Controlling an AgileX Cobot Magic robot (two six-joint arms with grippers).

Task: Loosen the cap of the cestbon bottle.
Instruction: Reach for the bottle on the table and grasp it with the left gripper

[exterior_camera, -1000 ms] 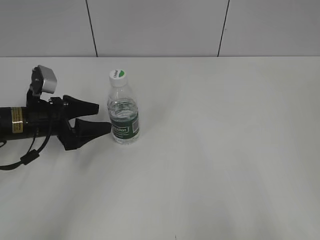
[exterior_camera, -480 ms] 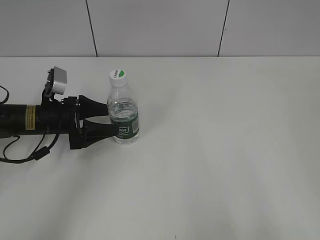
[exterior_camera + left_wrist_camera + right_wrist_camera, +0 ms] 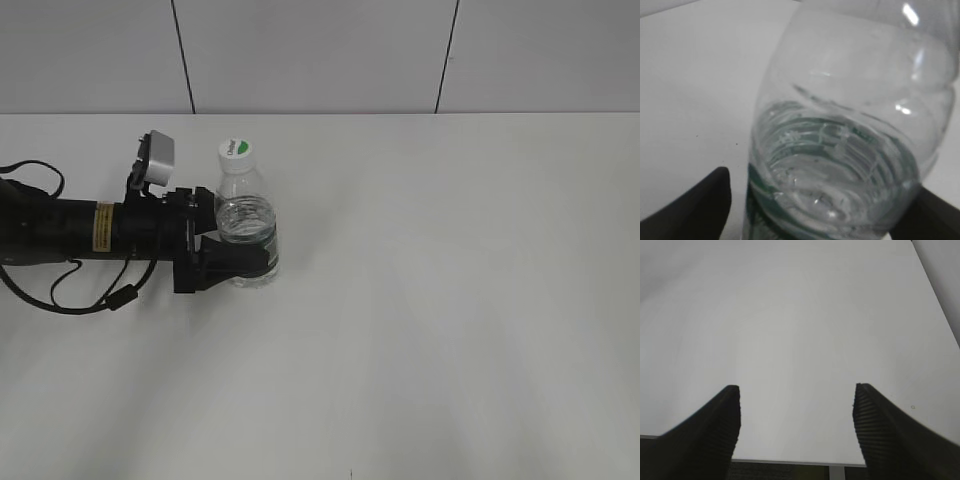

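— What changed? 
— The left gripper slid forward; its spread jaws now flank the cestbon bottle, a gap on one side.
— Cap? 
— Atop the bottle, untouched. Right gripper gapes empty.

- The bottle I see is clear, glossy plastic, ribbed around the body, with bright glints on its shoulder in the left wrist view.
- Its label looks like a dark green film with a slight sheen.
- The cap is smooth white plastic, matt on top.
- My left gripper is matt black plastic; the arm behind it has a duller sheen and a yellow sticker.
- My right gripper has black fingers with finely ridged inner faces.
- The table is smooth, matt white.
- The far wall is pale, flat panels with dark seams.
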